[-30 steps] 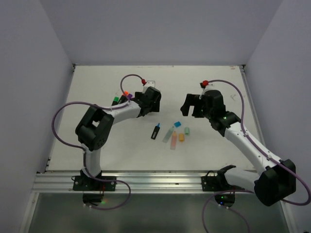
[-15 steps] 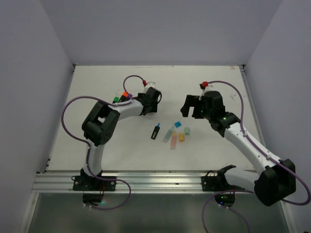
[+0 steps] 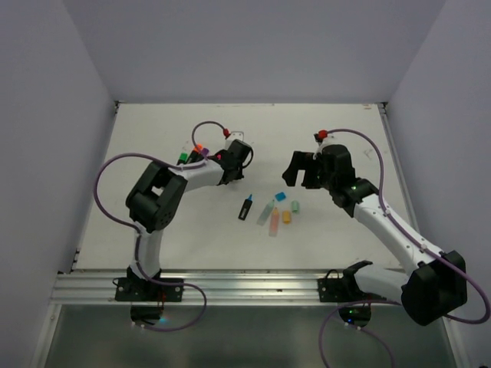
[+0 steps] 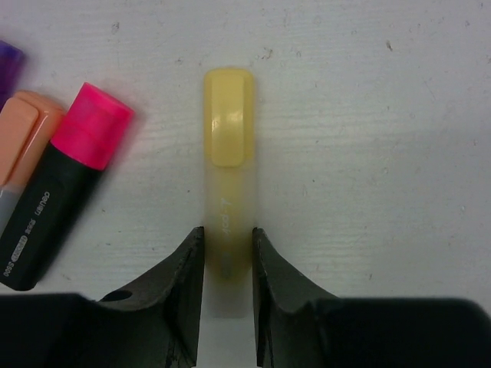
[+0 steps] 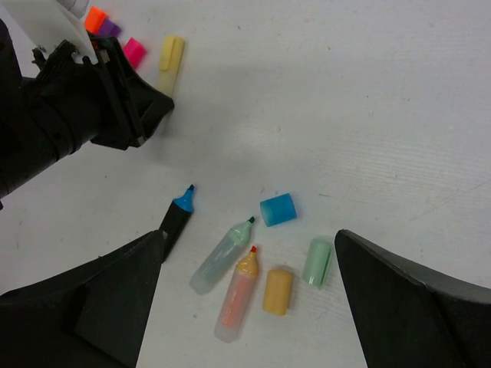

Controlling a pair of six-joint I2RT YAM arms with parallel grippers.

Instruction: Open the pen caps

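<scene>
A pastel yellow pen (image 4: 228,192) lies flat on the table with its yellow cap (image 4: 229,115) on, pointing away from my left gripper (image 4: 229,234). That gripper is shut on the pen's rear body, both fingers against its sides. Next to it lie a black pen with a pink cap (image 4: 93,136), a peach cap (image 4: 24,130) and a purple one (image 4: 8,57). My right gripper (image 5: 249,299) hangs open above three uncapped pens: black with a blue tip (image 5: 178,215), mint (image 5: 222,257) and peach (image 5: 239,295). Loose blue (image 5: 278,209), orange (image 5: 278,291) and mint (image 5: 317,261) caps lie beside them.
In the top view, capped pens with green (image 3: 182,159) and orange (image 3: 198,149) ends lie just left of my left gripper (image 3: 230,170). The uncapped group (image 3: 270,215) lies between the two arms. My right gripper (image 3: 301,170) hovers right of centre. White walls border the table.
My left gripper's fingers have closed in onto the yellow pen's body, and the left arm has shifted slightly. The right arm and the loose caps have not moved.
</scene>
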